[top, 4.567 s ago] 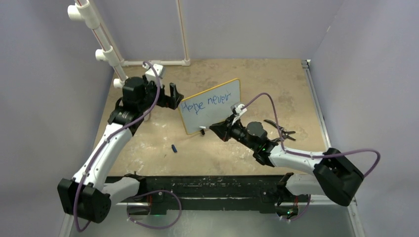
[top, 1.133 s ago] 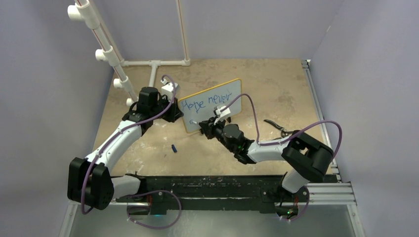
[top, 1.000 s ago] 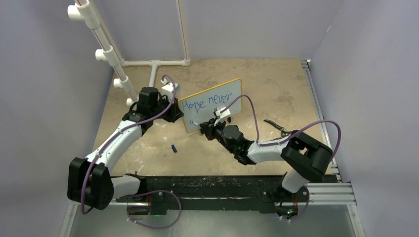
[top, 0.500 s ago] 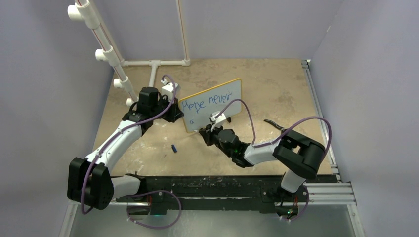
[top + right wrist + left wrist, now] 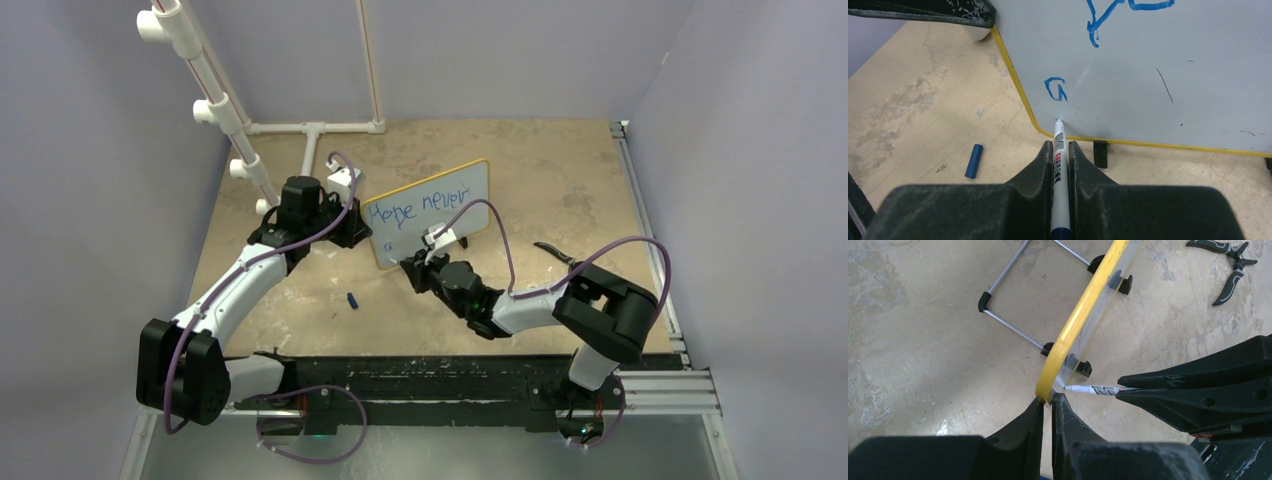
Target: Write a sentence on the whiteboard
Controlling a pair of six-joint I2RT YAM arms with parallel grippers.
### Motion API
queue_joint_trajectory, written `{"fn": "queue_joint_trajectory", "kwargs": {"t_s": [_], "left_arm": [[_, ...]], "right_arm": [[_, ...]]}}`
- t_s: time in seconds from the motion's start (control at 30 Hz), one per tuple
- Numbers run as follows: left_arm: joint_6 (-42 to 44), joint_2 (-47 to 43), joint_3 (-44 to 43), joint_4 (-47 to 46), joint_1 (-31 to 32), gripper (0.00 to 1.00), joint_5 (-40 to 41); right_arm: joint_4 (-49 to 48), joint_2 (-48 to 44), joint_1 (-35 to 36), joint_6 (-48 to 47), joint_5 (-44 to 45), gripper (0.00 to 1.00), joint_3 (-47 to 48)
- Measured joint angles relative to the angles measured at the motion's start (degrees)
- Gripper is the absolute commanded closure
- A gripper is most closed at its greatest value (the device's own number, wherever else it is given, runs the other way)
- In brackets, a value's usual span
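The whiteboard (image 5: 400,238), white with a yellow frame, stands on the tan table. The sentence (image 5: 420,205) reads "Hope never" in blue on the top line. A small blue letter (image 5: 1055,90) sits below it near the lower left corner. My left gripper (image 5: 1047,400) is shut on the board's yellow left edge (image 5: 1083,310). My right gripper (image 5: 1060,145) is shut on a white marker (image 5: 1059,165). The marker's tip rests against the board just under that letter, close to the bottom frame. In the top view the right gripper (image 5: 415,270) is at the board's lower left.
A blue marker cap (image 5: 352,299) lies on the table left of the right gripper. Black pliers (image 5: 560,255) lie to the board's right. A white pipe frame (image 5: 215,100) runs along the back left. The board's wire stand (image 5: 1008,320) sticks out behind it.
Since the earliest frame my left gripper has closed on the board's left edge and a small letter has appeared on the second line. In the last second my right gripper slid slightly down and left.
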State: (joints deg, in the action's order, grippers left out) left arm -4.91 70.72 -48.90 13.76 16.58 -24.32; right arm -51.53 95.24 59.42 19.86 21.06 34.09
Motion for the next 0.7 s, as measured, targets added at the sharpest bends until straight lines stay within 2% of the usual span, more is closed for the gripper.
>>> {"fn": "queue_joint_trajectory", "kwargs": {"t_s": [0.7], "left_arm": [[0.0,0.0,0.0,-0.1,0.0,1.0,0.0]], "right_arm": [[1.9,-2.0,0.6,0.0,5.6,1.0,0.0]]}}
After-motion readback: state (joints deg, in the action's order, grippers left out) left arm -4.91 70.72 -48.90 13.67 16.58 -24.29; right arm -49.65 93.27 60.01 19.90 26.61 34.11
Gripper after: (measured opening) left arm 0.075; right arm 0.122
